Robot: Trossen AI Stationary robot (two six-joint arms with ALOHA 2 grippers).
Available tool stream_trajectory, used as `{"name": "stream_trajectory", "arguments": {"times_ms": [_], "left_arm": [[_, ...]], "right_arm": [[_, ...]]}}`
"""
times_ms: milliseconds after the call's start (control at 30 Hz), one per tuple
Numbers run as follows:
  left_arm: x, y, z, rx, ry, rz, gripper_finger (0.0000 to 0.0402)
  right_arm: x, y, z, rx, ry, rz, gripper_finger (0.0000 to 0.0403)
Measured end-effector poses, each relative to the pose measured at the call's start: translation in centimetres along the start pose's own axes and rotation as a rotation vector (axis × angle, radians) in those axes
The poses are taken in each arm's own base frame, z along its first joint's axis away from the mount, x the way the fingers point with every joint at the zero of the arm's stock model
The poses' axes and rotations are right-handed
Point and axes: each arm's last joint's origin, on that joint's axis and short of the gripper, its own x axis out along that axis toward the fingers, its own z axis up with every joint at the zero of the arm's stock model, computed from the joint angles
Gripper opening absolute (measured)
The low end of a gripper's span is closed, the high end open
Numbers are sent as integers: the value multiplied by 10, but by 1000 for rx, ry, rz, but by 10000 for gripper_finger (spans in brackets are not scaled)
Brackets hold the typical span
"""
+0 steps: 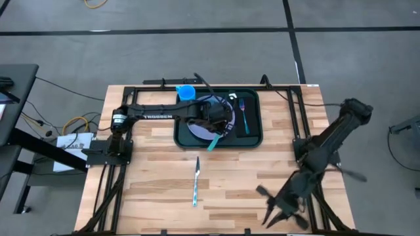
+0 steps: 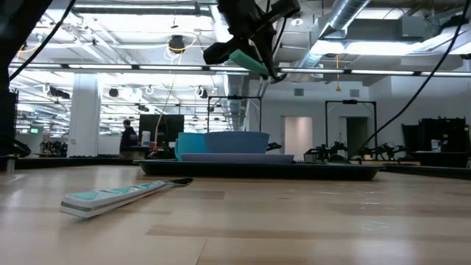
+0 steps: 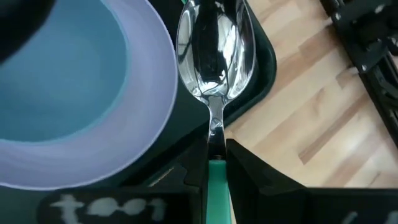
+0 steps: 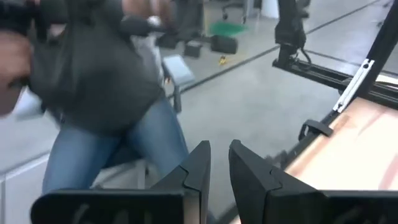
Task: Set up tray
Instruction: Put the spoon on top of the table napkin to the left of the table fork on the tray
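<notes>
The dark tray (image 1: 218, 118) sits at the table's far middle. On it are a lavender plate (image 3: 158, 93) with a blue bowl (image 2: 235, 141), a blue cup (image 1: 186, 92) at its far left corner, and a teal-handled fork (image 1: 243, 111) on its right side. My left gripper (image 1: 216, 121) hovers above the plate, shut on a teal-handled spoon (image 3: 214, 50). A teal-handled knife (image 1: 195, 182) lies flat on the bare wood near the tray. My right gripper (image 1: 275, 210) moves at the table's near right corner, fingertips (image 4: 200, 163) close together, holding nothing. My left gripper pinches the spoon between its two fingers at the neck (image 3: 216, 140), where the metal meets the teal handle (image 3: 217, 186). The shiny bowl sticks out past the fingertips. The spoon is lifted clear above the tray, and its handle (image 2: 249, 62) slants down out of the gripper.
Black frame rails (image 1: 298, 124) run along the table's left, right and far sides. Bare wood (image 1: 249, 177) lies between the tray and the near edge. A person in jeans (image 4: 106, 93) stands on the floor beyond the table's near edge.
</notes>
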Motion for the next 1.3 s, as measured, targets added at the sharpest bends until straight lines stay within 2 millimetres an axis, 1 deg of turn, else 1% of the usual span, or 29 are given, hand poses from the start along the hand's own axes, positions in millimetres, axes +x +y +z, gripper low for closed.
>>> {"name": "stream_trajectory", "arguments": {"times_ms": [133, 233, 333, 433, 533, 600, 700, 867, 967, 1033, 1100, 1167, 1233, 1300], "left_arm": [[2, 9, 11, -29, -16, 18, 22], [3, 17, 22, -65, -33, 32, 22], [4, 26, 34, -113, -61, 31, 22], [5, 34, 47, -171, -92, 26, 22], [7, 40, 59, -208, -131, 5, 22], [15, 41, 66, -223, -163, -16, 21], [28, 42, 71, -219, -131, -14, 18], [54, 27, 82, -161, -76, -75, 18], [61, 17, 88, -113, -77, -68, 18], [58, 8, 93, -76, -100, -78, 18], [59, 2, 89, -44, -119, -93, 18], [59, -1, 81, -11, -93, -90, 18], [48, -5, 75, 50, -87, -55, 18], [28, -9, 67, 116, -111, 11, 18]], "right_arm": [[-49, 8, 9, -47, 69, 15, 51], [-83, 18, 12, -64, 97, 2, 51], [-112, 25, 8, -62, 146, -58, 51], [-138, 28, 3, -11, 179, -143, 51], [-157, 30, -3, 44, 201, -191, 51], [-167, 31, -6, 72, 206, -208, 51], [-180, 33, -7, 91, 185, -213, 51], [-198, 35, -8, 85, 131, -174, 51], [-207, 35, -8, 99, 97, -196, 51], [-211, 34, -8, 119, 77, -219, 51], [-213, 32, -8, 145, 64, -259, 51], [-213, 30, -9, 166, 61, -330, 51], [-211, 27, -9, 197, 44, -429, 51], [-208, 25, -8, 225, 27, -541, 51]]}}
